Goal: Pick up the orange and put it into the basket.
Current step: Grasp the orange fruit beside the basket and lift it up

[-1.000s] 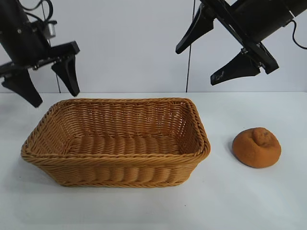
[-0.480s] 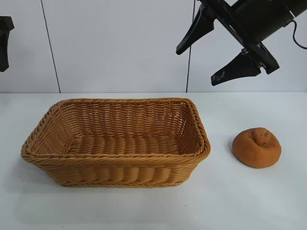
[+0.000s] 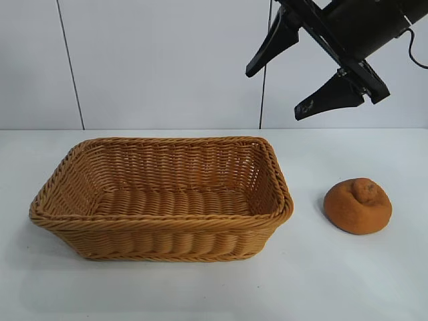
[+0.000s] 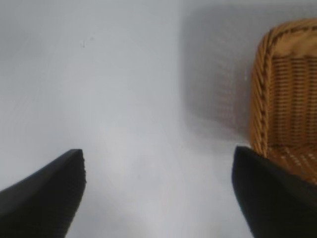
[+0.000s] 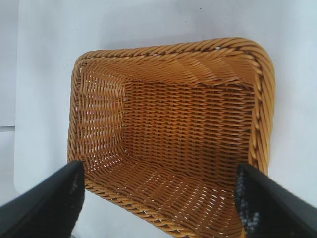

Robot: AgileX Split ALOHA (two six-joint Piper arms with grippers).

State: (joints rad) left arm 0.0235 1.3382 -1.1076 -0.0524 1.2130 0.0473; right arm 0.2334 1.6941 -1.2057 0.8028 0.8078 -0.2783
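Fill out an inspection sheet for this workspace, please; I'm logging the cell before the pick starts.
Surface: white table, bare where visible.
Orange: the orange sits on the table to the right of the basket, apart from it, knob up, untouched.
Basket: the basket stands upright at centre-left, nothing inside it.
Clutter: nothing seen.
Right gripper: the right gripper hangs open high over the basket's right end, holding nothing.
Left gripper: out of the exterior view; the left gripper shows open in its wrist view, over bare table beside the basket's rim.
Cables: a black cable loops off the right arm; a thin dark line runs down the wall.
Surroundings: plain white panelled wall.
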